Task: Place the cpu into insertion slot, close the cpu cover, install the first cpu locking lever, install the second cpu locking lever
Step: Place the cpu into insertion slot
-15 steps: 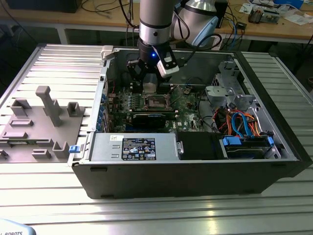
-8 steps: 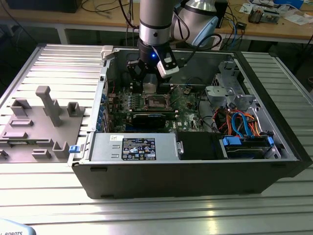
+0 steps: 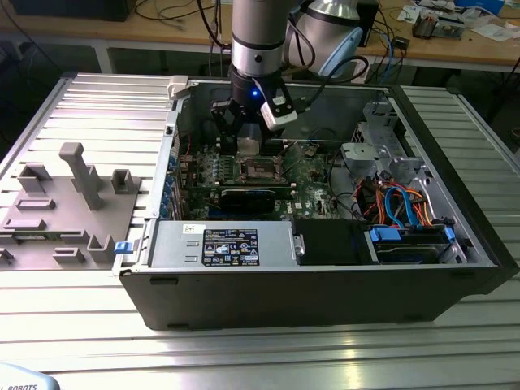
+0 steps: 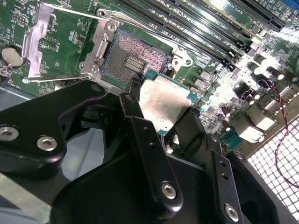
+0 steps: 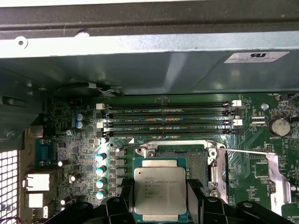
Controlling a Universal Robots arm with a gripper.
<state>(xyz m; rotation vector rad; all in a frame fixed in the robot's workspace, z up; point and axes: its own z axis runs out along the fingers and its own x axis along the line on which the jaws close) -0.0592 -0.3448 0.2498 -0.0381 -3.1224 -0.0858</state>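
Ok so the hand (image 3: 248,136) is down inside the open computer case (image 3: 325,284), over the far part of the motherboard (image 3: 313,175). It's clenched on the cpu (image 4: 163,102), with black fingers (image 4: 140,128) pinching two opposite edges. The silver top faces the camera in both wrist views.

The chip hangs right at the insertion slot (image 4: 133,58) but offset from it, not seated. In the second wrist view most of the pin field is uncovered, and I can't tell if a corner touches the rim.

The cpu cover (image 4: 38,42) is flipped open to the side of the slot, and a thin wire locking lever (image 4: 70,10) runs along past the cover and the slot's edge. Memory slots (image 5: 168,119) sit just beyond the socket.

The case is on a ribbed metal table (image 3: 244,357), with a grey plastic fixture tray (image 3: 57,219) at the exterior view's left.
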